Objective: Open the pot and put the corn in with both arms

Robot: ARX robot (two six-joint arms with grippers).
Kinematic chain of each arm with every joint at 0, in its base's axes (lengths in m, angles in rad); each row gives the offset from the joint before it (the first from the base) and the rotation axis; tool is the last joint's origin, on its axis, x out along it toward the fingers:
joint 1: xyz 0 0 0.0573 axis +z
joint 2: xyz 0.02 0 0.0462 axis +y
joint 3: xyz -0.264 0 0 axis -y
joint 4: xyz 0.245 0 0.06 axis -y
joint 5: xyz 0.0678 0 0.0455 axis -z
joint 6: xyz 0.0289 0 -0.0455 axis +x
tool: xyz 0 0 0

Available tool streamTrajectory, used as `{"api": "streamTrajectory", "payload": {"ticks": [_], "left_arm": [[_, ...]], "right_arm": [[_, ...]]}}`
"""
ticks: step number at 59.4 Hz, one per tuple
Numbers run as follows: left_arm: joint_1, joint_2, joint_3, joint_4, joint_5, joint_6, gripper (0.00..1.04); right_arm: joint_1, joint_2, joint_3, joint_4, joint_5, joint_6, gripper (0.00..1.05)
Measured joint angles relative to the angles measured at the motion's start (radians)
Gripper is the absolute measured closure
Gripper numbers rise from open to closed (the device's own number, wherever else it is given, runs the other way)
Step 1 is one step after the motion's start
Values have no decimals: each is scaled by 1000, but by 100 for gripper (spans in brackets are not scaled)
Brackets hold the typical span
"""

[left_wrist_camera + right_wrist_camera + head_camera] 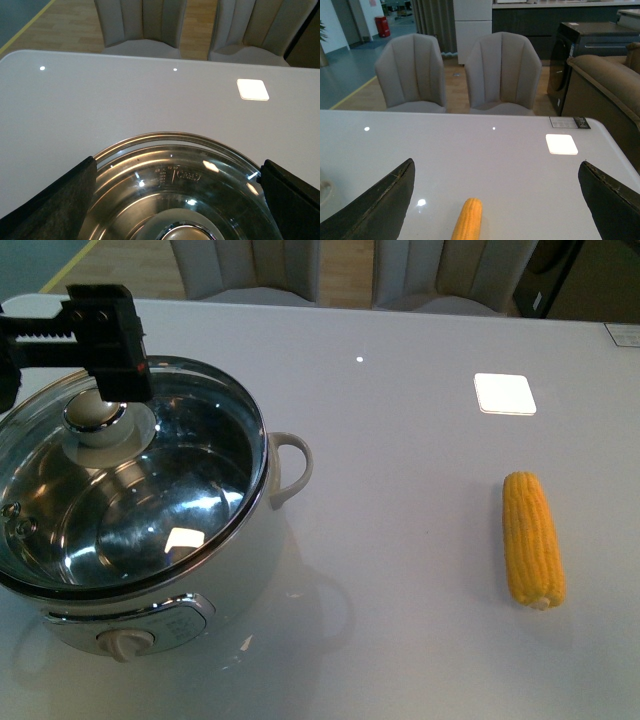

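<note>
Two left fingers point(55, 205) stand spread wide, one to each side of the glass lid point(180, 460), gripping nothing. In the front view they seem to hang just over the lid's white knob point(100, 420), though contact is hard to judge. The lid sits closed on the pot point(245, 585), at the near left of the white surface point(400, 440). Right fingers point(377, 207) gape equally wide and empty above the surface. The corn point(533, 538) shows between them, lying flat well to the pot's right.
</note>
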Motion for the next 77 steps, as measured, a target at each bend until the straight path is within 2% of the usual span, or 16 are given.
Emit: {"api": "streamTrajectory", "payload": {"ticks": [19,48,68,70,77], "left_arm": [[-43,173,-22,156,-51,-52,7],[-49,257,-35,217,-82,-54,7],[-58,261,-29,222,-100,-54,56],[-60,261,-29,223,-101,-46,59],[-60,261,-28,223,-106,-36,60]], "right_arm": [[0,0,0,0,0,0,9],[0,0,0,0,0,0,9],[0,0,0,0,0,0,9],[0,0,0,0,0,0,9],[0,0,0,0,0,0,9]]}}
